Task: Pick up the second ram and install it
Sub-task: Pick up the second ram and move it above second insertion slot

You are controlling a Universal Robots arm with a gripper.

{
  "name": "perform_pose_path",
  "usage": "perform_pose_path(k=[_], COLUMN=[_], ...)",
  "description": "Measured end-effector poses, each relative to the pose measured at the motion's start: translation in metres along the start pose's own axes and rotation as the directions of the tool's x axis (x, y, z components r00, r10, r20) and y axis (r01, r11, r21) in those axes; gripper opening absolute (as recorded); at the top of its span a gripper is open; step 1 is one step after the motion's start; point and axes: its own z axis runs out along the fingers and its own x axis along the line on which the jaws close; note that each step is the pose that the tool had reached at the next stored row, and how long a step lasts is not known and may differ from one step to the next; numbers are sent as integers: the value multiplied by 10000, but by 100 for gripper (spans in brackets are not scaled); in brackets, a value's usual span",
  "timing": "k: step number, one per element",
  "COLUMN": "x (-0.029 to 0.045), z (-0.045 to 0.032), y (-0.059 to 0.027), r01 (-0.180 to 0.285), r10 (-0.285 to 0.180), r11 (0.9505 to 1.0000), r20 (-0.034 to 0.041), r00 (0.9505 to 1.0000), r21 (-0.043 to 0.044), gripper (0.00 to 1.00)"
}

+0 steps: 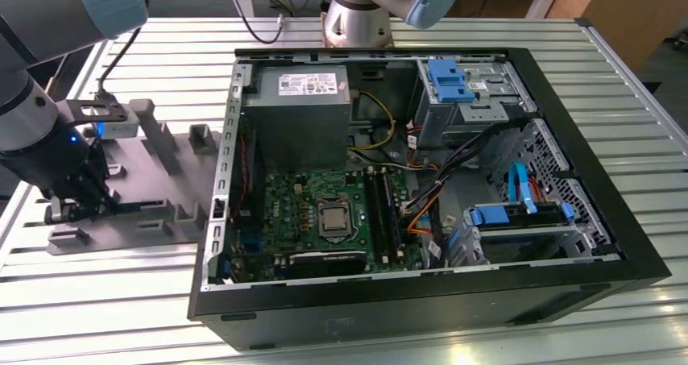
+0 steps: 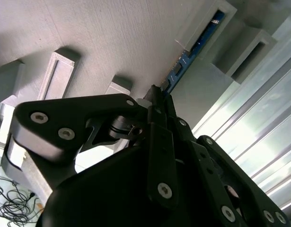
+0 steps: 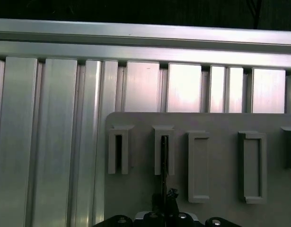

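Note:
The second ram (image 2: 198,43) is a thin blue board standing on edge in a slot of the grey holder (image 2: 112,38). In the first wrist view it appears edge-on as a dark line (image 3: 163,156) running out of one slot of the holder (image 3: 216,123). My gripper (image 2: 158,96) has its black fingers drawn together on the near end of the stick, which still rests in the slot. In the exterior view the gripper (image 1: 67,212) is low over the holder (image 1: 151,180), at the exterior view's left of the open computer case (image 1: 602,220).
The open case holds a green motherboard (image 1: 322,212) with dark memory slots (image 1: 383,212), a grey power supply (image 1: 301,99), light-blue drive brackets (image 1: 446,79) and loose cables. Everything sits on a ribbed aluminium table (image 1: 108,300). The holder has several raised slot blocks (image 3: 251,165).

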Motion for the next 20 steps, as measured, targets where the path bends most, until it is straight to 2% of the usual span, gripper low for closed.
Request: perform_pose_path(k=[4,20], x=[0,-2], z=[-1,-5], y=[0,0], r01=[-315,-483], r10=[315,483], r11=[9995,9988], r20=[-25,-30], r00=[9995,9988], r21=[2,4], gripper=[14,14])
